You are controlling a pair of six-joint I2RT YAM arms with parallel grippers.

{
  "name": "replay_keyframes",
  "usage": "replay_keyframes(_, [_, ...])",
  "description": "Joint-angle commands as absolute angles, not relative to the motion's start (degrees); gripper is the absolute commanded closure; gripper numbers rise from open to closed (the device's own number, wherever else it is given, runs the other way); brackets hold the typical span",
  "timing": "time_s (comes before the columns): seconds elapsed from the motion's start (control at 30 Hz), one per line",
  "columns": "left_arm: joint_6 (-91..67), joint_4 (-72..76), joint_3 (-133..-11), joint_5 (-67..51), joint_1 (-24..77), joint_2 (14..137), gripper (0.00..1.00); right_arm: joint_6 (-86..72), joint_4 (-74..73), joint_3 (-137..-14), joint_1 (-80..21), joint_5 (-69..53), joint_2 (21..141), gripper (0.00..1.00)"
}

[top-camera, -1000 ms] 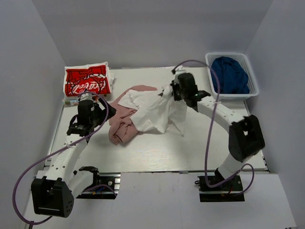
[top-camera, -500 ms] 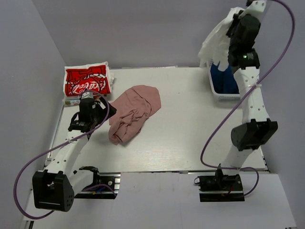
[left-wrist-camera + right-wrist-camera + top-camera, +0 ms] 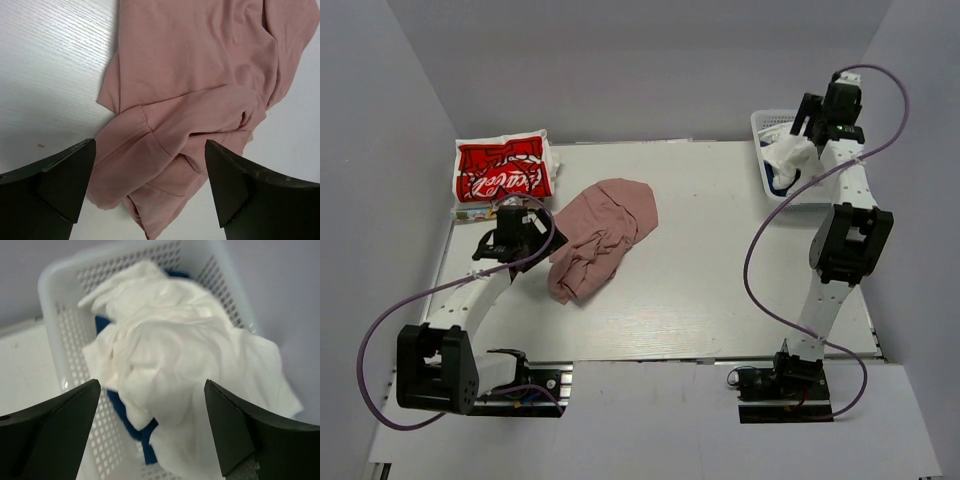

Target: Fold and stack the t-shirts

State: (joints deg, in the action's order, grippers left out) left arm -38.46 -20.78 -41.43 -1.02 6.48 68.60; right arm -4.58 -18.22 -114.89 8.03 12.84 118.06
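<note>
A crumpled dusty pink t-shirt (image 3: 600,235) lies left of the table's middle. My left gripper (image 3: 528,232) hovers open at its left edge, and in the left wrist view the pink t-shirt (image 3: 200,100) fills the space under the open left gripper (image 3: 150,145). A folded red t-shirt (image 3: 503,170) with white script rests at the back left. The white t-shirt (image 3: 175,365) lies bunched in the basket on a navy blue t-shirt (image 3: 125,425). My right gripper (image 3: 152,385) is open above it, apart from the cloth. From the top, the right gripper (image 3: 812,125) is over the white t-shirt (image 3: 788,155).
The white mesh basket (image 3: 763,125) stands at the back right corner; its perforated wall (image 3: 65,340) shows in the right wrist view. A small flat item (image 3: 470,212) lies in front of the red t-shirt. Grey walls close in the table on three sides.
My right arm lifted the white t-shirt off the pink one, swung it high to the back right, and let it go into the basket. The left gripper edged toward the pink t-shirt.
</note>
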Motion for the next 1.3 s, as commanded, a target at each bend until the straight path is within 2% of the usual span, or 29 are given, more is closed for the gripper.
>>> replay_keyframes(0.0, [-38.8,-19.3,-43.7,-3.4,6.2,68.6,0.00,-2.7,-21.3,-115.3,6.7,6.6,113.1,0.10])
replay_keyframes(0.07, [-38.8,-17.8,-43.2,-4.7,6.2,68.6,0.00,-1.7,-20.3,-110.2,5.1,-2.0,108.4,0.10])
replay_keyframes(0.2, [-37.4,-12.5,-41.3,-9.4,7.4,71.1,0.00,-1.9,-14.2,-97.3,0.1,-9.2,96.9,0.10])
replay_keyframes(0.3, [-31.4,-8.7,-43.2,-20.1,7.4,74.5,0.03,-1.9,-12.9,-93.5,-6.4,-13.9,95.7,0.10])
replay_keyframes(0.37, [-26.2,-9.8,-46.6,-25.6,8.7,78.6,0.06,-3.1,-12.4,-93.2,-9.7,-16.6,98.0,0.10])
replay_keyframes(0.43, [-23.5,-15.6,-50.8,-23.1,9.9,81.4,0.09,-3.6,-14.1,-95.7,-13.0,-16.3,104.1,0.10])
replay_keyframes(0.47, [-22.1,-18.0,-52.3,-18.2,11.2,83.7,0.12,-3.3,-16.3,-99.4,-16.1,-16.7,106.1,0.10])
replay_keyframes(0.5, [-21.2,-20.0,-53.6,-15.2,11.9,84.7,0.12,-2.8,-17.7,-101.2,-17.0,-17.0,112.6,0.10])
replay_keyframes(0.57, [-20.4,-22.5,-55.9,-11.4,13.2,86.1,0.14,-1.9,-22.7,-110.4,-19.9,-17.2,117.0,0.10])
replay_keyframes(0.6, [-18.7,-22.5,-55.9,-12.0,13.2,86.7,0.14,-1.8,-23.5,-112.4,-22.0,-17.0,122.9,0.10])
replay_keyframes(0.63, [-17.7,-21.5,-55.9,-14.1,13.8,86.7,0.14,-1.7,-24.0,-117.6,-22.5,-16.8,124.7,0.10])
replay_keyframes(0.7, [-15.4,-20.9,-55.9,-14.2,15.2,87.2,0.15,-2.0,-25.2,-120.7,-23.6,-15.0,130.9,0.10])
replay_keyframes(0.77, [-14.0,-22.6,-56.7,-11.2,16.1,89.1,0.15,-2.7,-25.6,-126.1,-25.0,-12.8,133.4,0.10])
replay_keyframes(0.87, [-13.4,-23.9,-57.6,-8.4,17.4,92.1,0.17,-3.4,-22.8,-125.6,-26.1,-10.4,136.8,0.10])
replay_keyframes(1.0, [-13.4,-23.9,-58.6,-8.4,18.0,93.8,0.50,-5.4,-18.9,-125.6,-26.7,-9.8,140.8,0.10])
replay_keyframes(1.03, [-13.4,-23.9,-59.1,-7.8,18.0,93.8,0.71,-5.4,-18.5,-125.9,-26.9,-10.2,141.3,0.10])
replay_keyframes(1.1, [-14.0,-23.9,-59.2,-7.1,18.0,93.8,0.94,-4.8,-19.0,-127.1,-28.0,-11.0,143.8,0.10])
replay_keyframes(1.13, [-14.6,-23.9,-59.2,-7.1,18.0,93.0,1.00,-4.5,-19.1,-127.4,-28.6,-9.7,144.3,0.10])
replay_keyframes(1.27, [-15.6,-23.9,-59.2,-6.5,18.0,88.7,1.00,-2.8,-18.4,-127.9,-30.8,-5.3,147.2,0.10])
